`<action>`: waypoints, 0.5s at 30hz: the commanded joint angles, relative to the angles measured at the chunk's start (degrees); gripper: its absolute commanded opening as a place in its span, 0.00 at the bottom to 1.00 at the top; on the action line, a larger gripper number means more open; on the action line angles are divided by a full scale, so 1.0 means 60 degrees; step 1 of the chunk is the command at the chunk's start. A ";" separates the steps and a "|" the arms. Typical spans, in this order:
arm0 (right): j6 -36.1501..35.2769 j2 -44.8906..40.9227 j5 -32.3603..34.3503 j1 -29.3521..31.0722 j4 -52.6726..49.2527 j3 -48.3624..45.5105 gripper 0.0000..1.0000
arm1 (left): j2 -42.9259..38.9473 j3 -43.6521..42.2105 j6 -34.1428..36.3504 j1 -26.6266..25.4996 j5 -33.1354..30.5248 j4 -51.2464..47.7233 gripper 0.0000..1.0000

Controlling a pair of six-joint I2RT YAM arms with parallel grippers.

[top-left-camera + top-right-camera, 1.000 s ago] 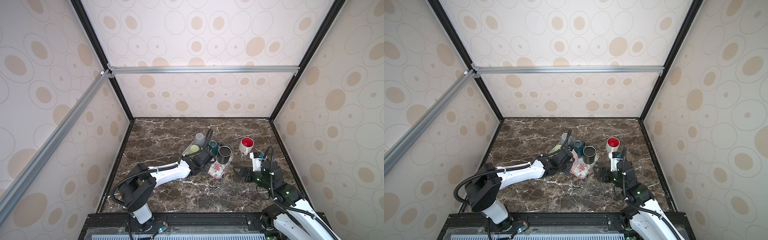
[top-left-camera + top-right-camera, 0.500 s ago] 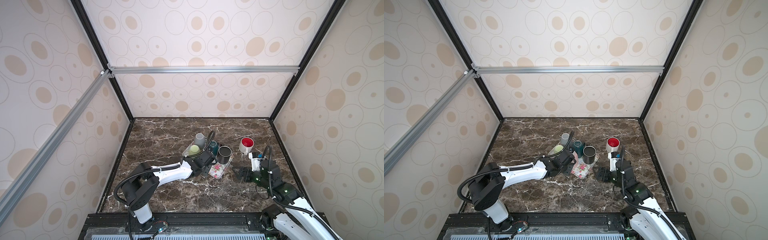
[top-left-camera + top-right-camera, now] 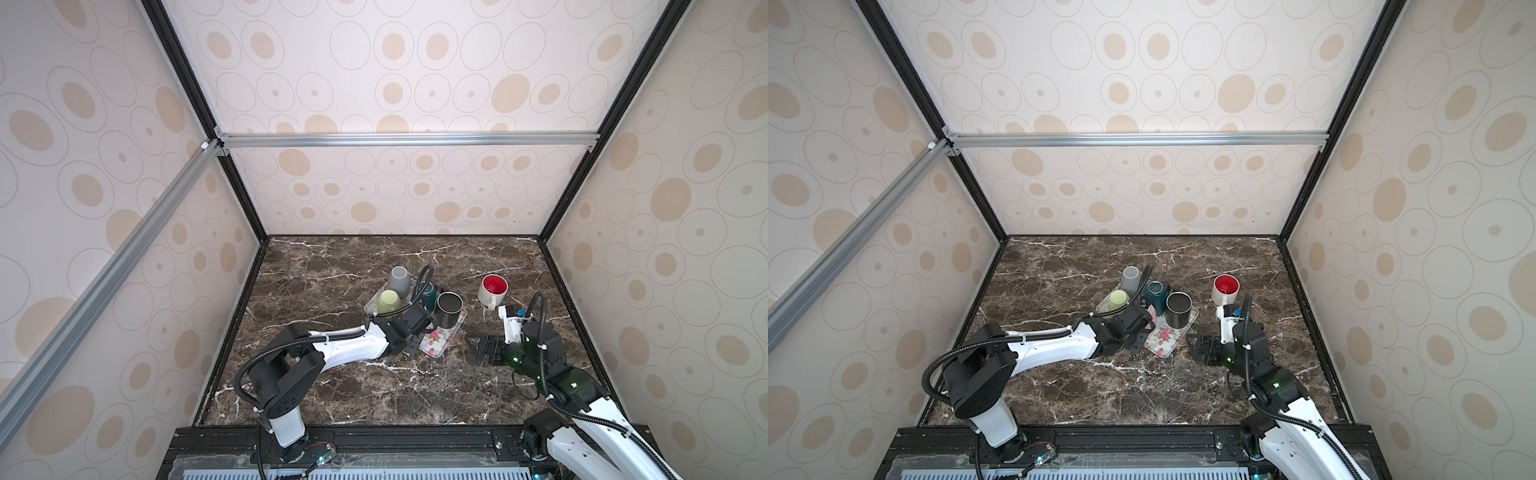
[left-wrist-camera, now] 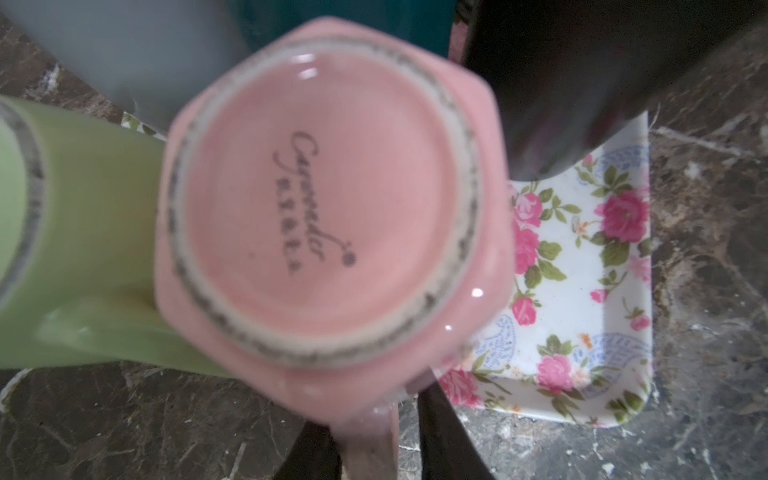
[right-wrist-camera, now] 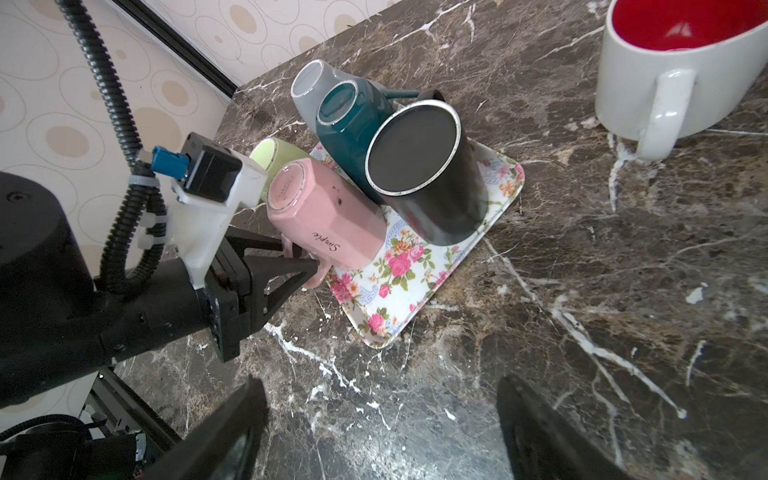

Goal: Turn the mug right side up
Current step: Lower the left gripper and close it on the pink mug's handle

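A pink mug (image 5: 328, 216) stands upside down on the near-left part of a floral tray (image 5: 399, 291), its base (image 4: 328, 199) facing the left wrist camera. My left gripper (image 5: 309, 259) reaches in low from the left, and its fingers flank the mug's handle (image 4: 370, 432). One finger lies against the handle. A sliver of marble shows between the handle and the other finger, so the jaws are open. In both top views the left wrist hides most of the mug. My right gripper (image 5: 378, 386) hovers open over bare marble, right of the tray, holding nothing.
Also upside down on the tray are a green mug (image 3: 388, 301), a grey one (image 3: 400, 277), a teal one (image 3: 428, 291) and a black cup (image 3: 449, 307), all packed close around the pink mug. A white mug with a red inside (image 3: 493, 289) stands upright to the right.
My left gripper's jaws have narrowed around the pink mug's handle. The mug has not moved and the right arm has stayed almost still.
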 commanded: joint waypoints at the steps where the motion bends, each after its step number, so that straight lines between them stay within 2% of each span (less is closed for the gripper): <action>1: 0.0057 -0.0071 0.0028 0.0050 -0.0110 -0.0152 0.89 | 0.0060 0.0231 -0.0172 -0.0130 -0.0114 0.0011 0.29; 15: 0.0116 0.0134 -0.0013 0.0052 -0.0016 -0.0084 0.89 | 0.0397 0.0550 -0.0106 -0.0131 -0.0524 -0.0409 0.26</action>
